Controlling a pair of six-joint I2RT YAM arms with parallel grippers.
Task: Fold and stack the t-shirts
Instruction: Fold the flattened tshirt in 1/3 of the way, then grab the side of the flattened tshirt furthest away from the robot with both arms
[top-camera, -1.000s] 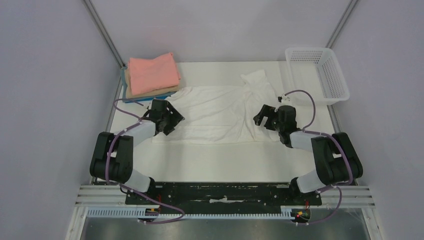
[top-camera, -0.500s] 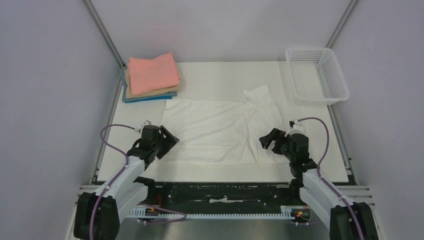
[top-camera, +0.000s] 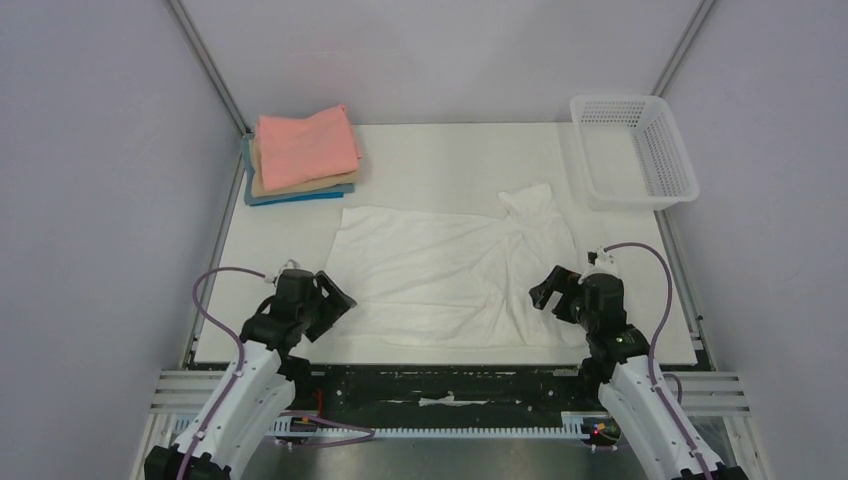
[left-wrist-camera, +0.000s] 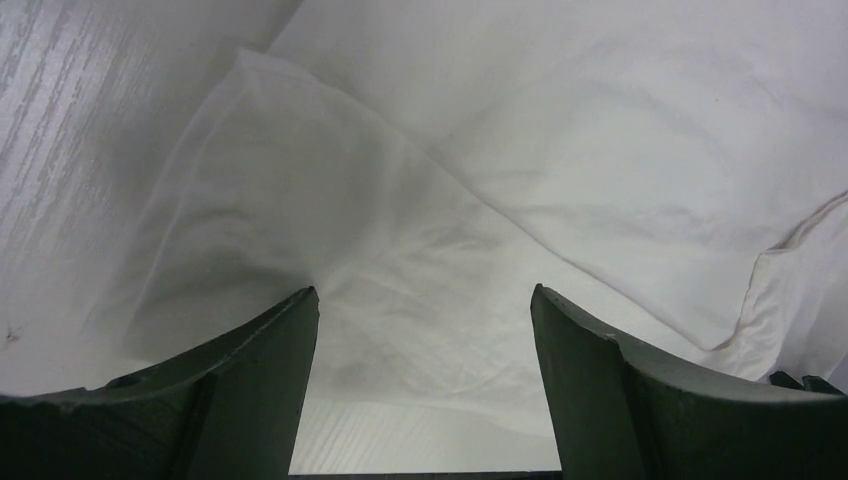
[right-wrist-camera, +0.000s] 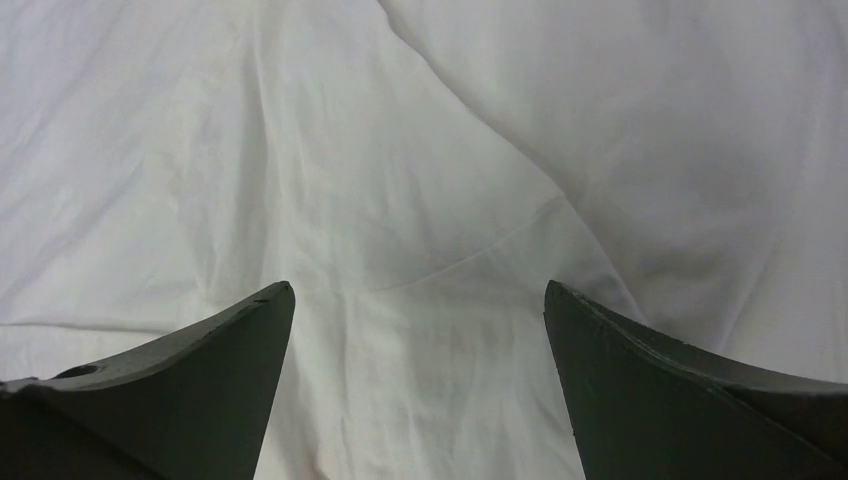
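1. Stack of folded shirts (top-camera: 300, 165): far left of the white shirt (top-camera: 440, 275), close to its far-left corner. Pink shirt (top-camera: 305, 147) on top, tan shirt (top-camera: 300, 185) under it, blue shirt (top-camera: 290, 198) at the bottom.
2. Left gripper (top-camera: 335, 300) (left-wrist-camera: 425, 300): at the white shirt's near-left corner, fingers spread wide over the cloth, holding nothing.
3. White shirt: spread flat and creased, one sleeve (top-camera: 525, 205) sticking out at its far-right side. Thin cloth, with the surface showing faintly through it in the left wrist view.
4. Right gripper (top-camera: 548, 293) (right-wrist-camera: 420, 290): at the white shirt's near-right corner, fingers spread wide above wrinkled cloth, holding nothing.
5. Basket (top-camera: 635, 150): white plastic mesh, far right of the white shirt, well apart from it.
6. Table (top-camera: 450, 150): white, matte, with a fine streaked grain; the white shirt lies on its near half.
7. Walls (top-camera: 100, 150): plain pale grey panels around the table on the left, far and right sides.
8. Rail (top-camera: 450, 385): black and metal, just nearer than the white shirt, carrying both arm bases.
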